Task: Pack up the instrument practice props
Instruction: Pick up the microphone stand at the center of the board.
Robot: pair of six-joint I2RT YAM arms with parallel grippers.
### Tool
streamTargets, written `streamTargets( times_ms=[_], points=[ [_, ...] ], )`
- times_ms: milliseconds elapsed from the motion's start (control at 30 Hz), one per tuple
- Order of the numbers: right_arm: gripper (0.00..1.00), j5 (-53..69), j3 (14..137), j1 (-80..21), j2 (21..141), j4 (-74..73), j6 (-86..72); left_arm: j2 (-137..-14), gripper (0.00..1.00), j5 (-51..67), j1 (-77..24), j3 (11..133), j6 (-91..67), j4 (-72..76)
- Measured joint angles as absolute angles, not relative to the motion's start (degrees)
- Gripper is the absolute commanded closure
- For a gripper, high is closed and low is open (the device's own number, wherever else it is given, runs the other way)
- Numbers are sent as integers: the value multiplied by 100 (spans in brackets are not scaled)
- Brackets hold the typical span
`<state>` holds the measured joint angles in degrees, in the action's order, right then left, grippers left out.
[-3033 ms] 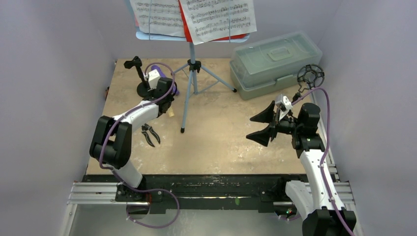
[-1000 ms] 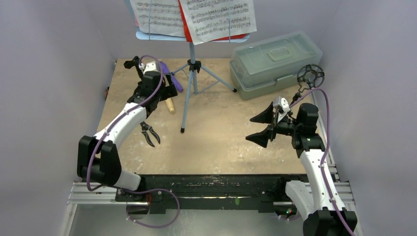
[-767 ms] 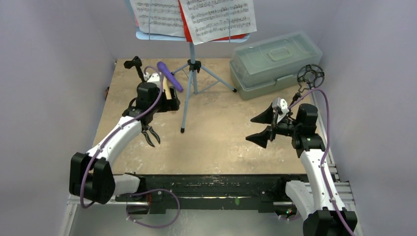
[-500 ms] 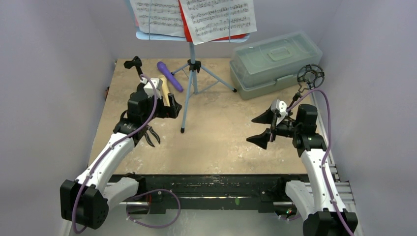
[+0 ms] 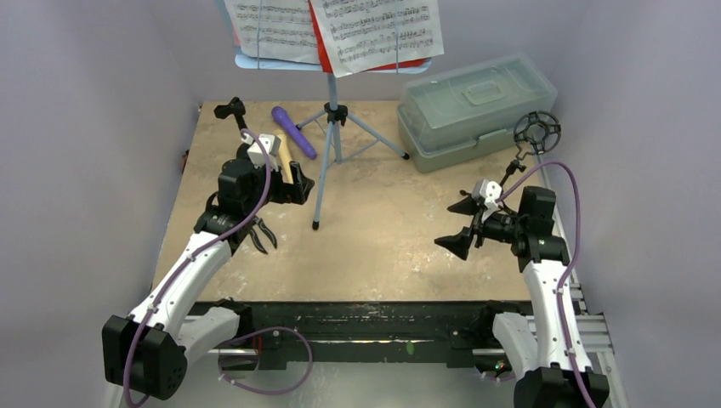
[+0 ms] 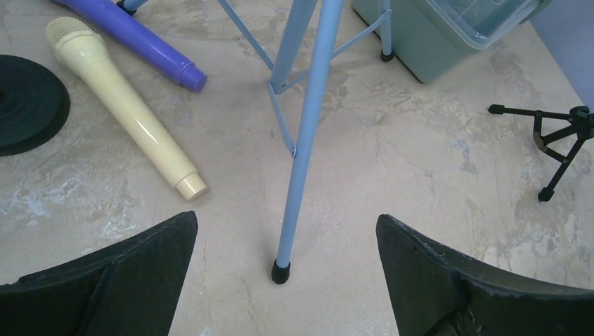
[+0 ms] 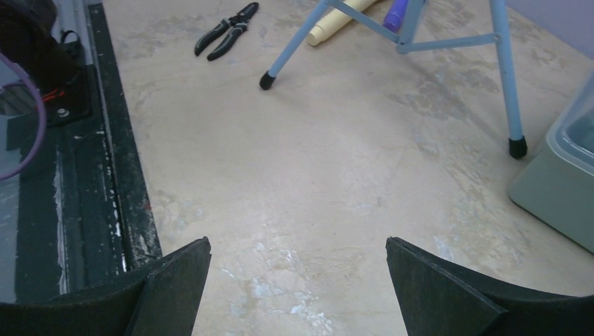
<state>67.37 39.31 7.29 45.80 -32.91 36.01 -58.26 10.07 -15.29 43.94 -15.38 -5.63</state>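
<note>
The pale-blue tripod music rack (image 5: pixel 332 93) stands at the back with sheet-music pages (image 5: pixel 374 30) on it. The purple microphone (image 5: pixel 293 132) and the tan microphone (image 6: pixel 122 115) lie side by side left of the rack, next to the round base (image 6: pixel 28 101) of a black mic holder (image 5: pixel 234 110). The ring-topped tripod holder (image 5: pixel 536 132) stands at the right edge. My left gripper (image 6: pixel 285 220) is open and empty above the rack's front leg (image 6: pixel 308 133), its foot (image 6: pixel 281 271) between the fingers. My right gripper (image 5: pixel 457 225) hangs open and empty over bare table.
A translucent grey-green lidded box (image 5: pixel 476 110) sits closed at the back right, beside a rack foot (image 7: pixel 517 145). Black pliers (image 5: pixel 259 234) lie near my left arm. Walls close in on three sides, and a black rail (image 7: pixel 98 161) runs along the near edge.
My left arm has drawn back from the microphones toward the near side, fingers open, leaving both lying on the table. My right gripper has dropped slightly nearer and lower.
</note>
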Motion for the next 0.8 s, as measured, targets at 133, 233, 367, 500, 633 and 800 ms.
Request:
streamTargets(
  times_ms=[133, 233, 367, 500, 633, 800],
  points=[
    [1, 6453, 3931, 899, 4578, -3127, 3505, -5826, 0, 1004, -1529, 4394, -1538, -563],
    [1, 6320, 3931, 991, 4571, -3039, 3457, -5826, 0, 1004, -1529, 4394, -1538, -563],
    [1, 6239, 3931, 1079, 4558, -3011, 3474, -5824, 0, 1002, -1527, 4394, -1538, -565],
    [1, 6237, 3931, 1138, 4525, -3009, 3518, -5815, 0, 993, -1529, 4394, -1538, -563],
    [1, 6193, 3931, 1225, 4447, -2936, 3531, -5811, 0, 976, -1529, 4394, -1538, -565],
    [1, 6001, 3931, 1343, 4342, -2731, 3415, -5806, 0, 961, -1529, 4394, -1538, -565]
  ],
)
